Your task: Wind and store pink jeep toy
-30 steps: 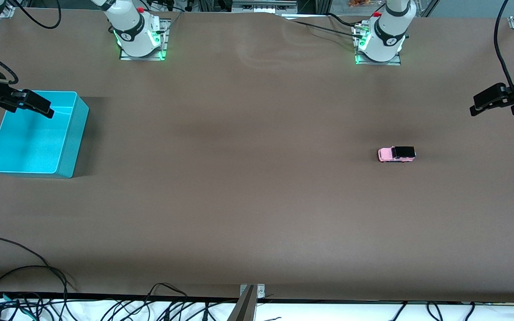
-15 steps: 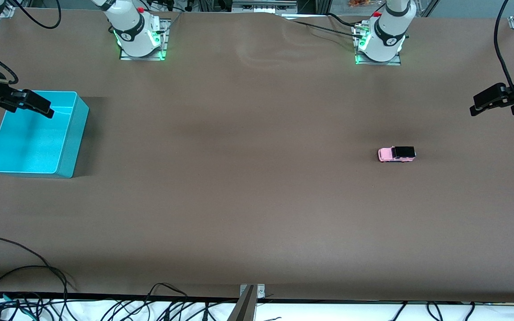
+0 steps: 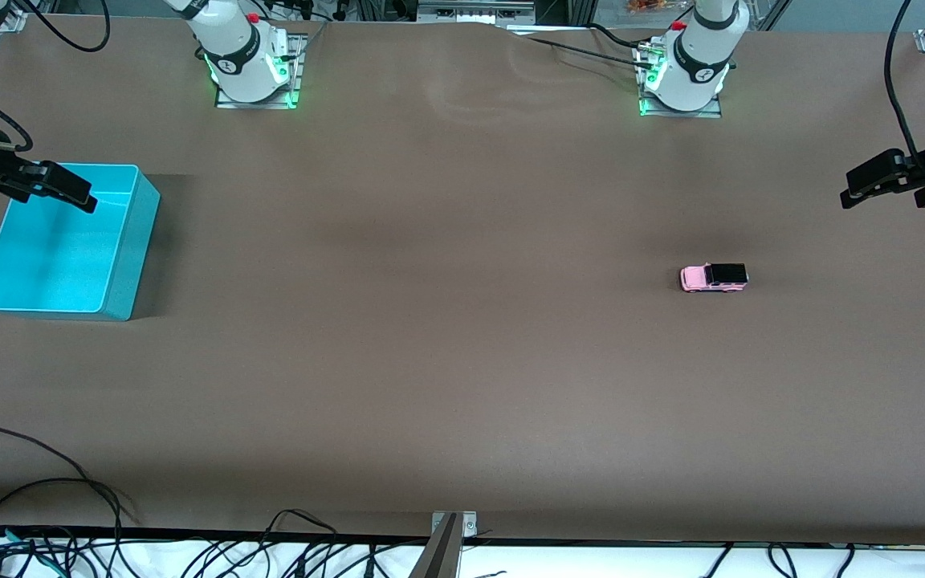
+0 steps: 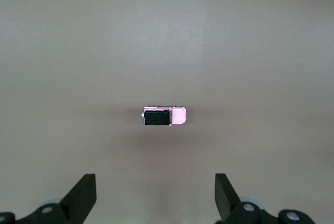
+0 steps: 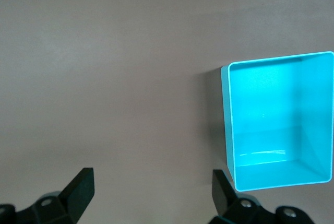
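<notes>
**Nothing started yet: jeep untouched, bin empty**

You have the whole job ahead of you. The pink jeep toy (image 3: 714, 278) sits on its wheels on the bare tabletop (image 3: 446, 337), toward the left arm's end, and nothing is touching it. It has not been gripped for winding, and the turquoise bin (image 3: 121, 249) at the right arm's end, well apart from the jeep, shows an empty floor in the right wrist view.

Your left pincer (image 3: 884, 183) hangs in the air over the open tabletop at its own end, fingers spread wide and holding nothing; its wrist camera looks straight down at the jeep (image 4: 165, 117). Your right pincer (image 3: 57, 185) waits over the tabletop beside the bin, fingers likewise apart and empty.

The jeep's long axis runs along the length of the tabletop, from one arm's end to the other. Its pink bonnet points toward the right arm's end and the bin; the black roof end faces the left arm's end.
</notes>
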You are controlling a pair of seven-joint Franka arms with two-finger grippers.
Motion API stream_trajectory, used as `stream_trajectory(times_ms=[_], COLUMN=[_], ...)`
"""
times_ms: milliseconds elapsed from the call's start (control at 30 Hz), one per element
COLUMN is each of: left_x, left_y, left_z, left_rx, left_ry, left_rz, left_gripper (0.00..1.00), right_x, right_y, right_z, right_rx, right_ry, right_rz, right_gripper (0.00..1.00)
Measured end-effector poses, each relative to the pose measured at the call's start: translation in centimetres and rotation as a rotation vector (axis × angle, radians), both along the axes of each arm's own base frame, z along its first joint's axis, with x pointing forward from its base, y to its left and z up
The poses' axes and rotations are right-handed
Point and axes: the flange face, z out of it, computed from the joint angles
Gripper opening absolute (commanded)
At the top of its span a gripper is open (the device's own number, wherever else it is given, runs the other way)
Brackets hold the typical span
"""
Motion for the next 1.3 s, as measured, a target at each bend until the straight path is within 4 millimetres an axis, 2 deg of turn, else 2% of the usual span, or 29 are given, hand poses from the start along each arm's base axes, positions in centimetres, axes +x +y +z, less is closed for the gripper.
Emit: stream_trajectory(times_ms=[267,667,1300], left_x=[0.0,0.4,0.2], left_y=[0.1,0.3,0.7], left_z=[-0.1,-1.2,-1.4], left_rx=[0.0,-0.001,-0.001], left_ry=[0.005,0.027,0.046], left_rz=[0.003,0.004,0.013], left_gripper=[1.0,1.0,1.0], right_x=[0.0,0.0,0.0], right_y=[0.0,0.0,0.0], right_z=[0.0,0.0,0.0], right_rx=[0.0,0.0,0.0], right_ry=[0.0,0.0,0.0], right_rz=[0.0,0.0,0.0], right_gripper=[1.0,1.0,1.0])
